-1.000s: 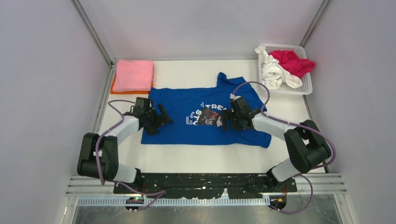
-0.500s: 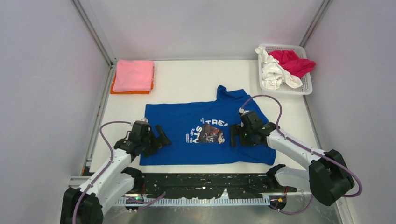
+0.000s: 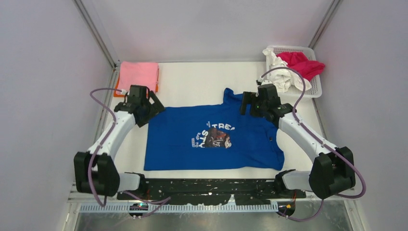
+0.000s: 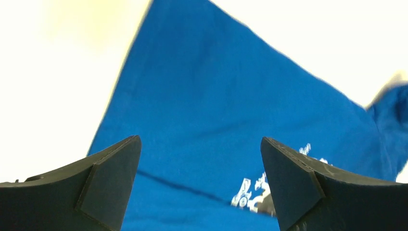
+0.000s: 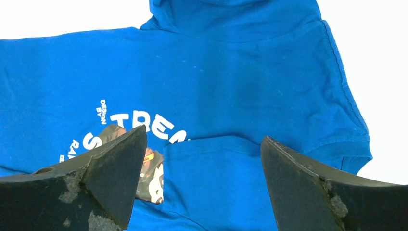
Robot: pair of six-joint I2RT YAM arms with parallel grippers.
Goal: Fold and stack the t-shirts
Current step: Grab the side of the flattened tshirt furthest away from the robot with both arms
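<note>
While both arms reach out over the table (image 3: 192,79), the blue tee (image 3: 211,137) lies partly folded at mid-frame, print up. Over its upper-left corner hovers the left gripper (image 3: 155,107), jaws wide apart and holding nothing. It's the same for the right gripper (image 3: 246,103) beside the sleeve, at the shirt's upper right. At upper left a pink tee (image 3: 138,76) sits folded on an orange one (image 3: 117,91). At upper right, a crimson tee (image 3: 300,63) and a white tee (image 3: 281,77) lie heaped in the basket (image 3: 315,89).
</note>
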